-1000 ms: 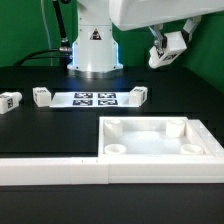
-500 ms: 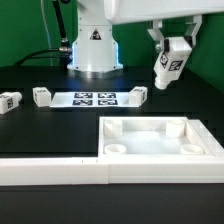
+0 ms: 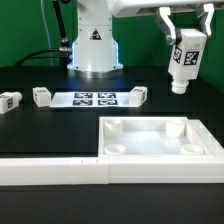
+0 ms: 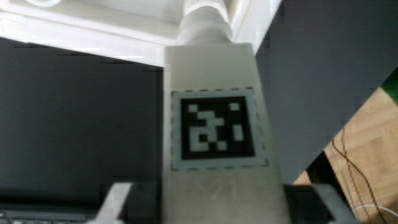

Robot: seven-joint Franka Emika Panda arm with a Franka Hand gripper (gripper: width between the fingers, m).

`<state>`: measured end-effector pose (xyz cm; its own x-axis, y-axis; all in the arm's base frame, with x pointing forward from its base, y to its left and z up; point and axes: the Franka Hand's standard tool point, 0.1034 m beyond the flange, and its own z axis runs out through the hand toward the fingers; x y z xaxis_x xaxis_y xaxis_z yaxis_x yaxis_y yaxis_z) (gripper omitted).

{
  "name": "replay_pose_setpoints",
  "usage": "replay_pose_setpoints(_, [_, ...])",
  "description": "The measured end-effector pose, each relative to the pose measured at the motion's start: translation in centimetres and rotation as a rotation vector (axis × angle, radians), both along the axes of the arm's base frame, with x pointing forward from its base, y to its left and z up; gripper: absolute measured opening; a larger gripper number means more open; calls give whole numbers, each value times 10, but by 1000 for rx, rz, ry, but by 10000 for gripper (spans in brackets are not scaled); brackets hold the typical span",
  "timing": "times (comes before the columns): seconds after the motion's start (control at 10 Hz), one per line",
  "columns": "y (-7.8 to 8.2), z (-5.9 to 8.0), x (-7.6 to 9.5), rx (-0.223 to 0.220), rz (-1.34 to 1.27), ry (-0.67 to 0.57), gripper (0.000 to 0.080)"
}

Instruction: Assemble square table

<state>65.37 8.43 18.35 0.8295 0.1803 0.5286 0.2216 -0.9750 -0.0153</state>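
Exterior view shows the tool (image 3: 186,30) clamped on a leg (image 3: 185,62), now upright rather than tilted.

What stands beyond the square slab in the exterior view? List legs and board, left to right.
first leg → second leg → marker board → third leg → fourth leg, up in the air.

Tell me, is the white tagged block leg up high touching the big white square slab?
Apart. The exterior view shows the white tagged block leg held high, with bare black table between it and the white square slab.
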Motion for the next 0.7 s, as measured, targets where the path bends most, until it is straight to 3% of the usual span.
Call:
replay_pose_setpoints(0.2, [-6,-6,-1,-9,-17,-79,294])
replay_pose_setpoints(0.3, [-9,-20,-4,-11,-19,-67,294])
replay_pose_setpoints(0.7, [1,-45,16,8,-20,-57,294])
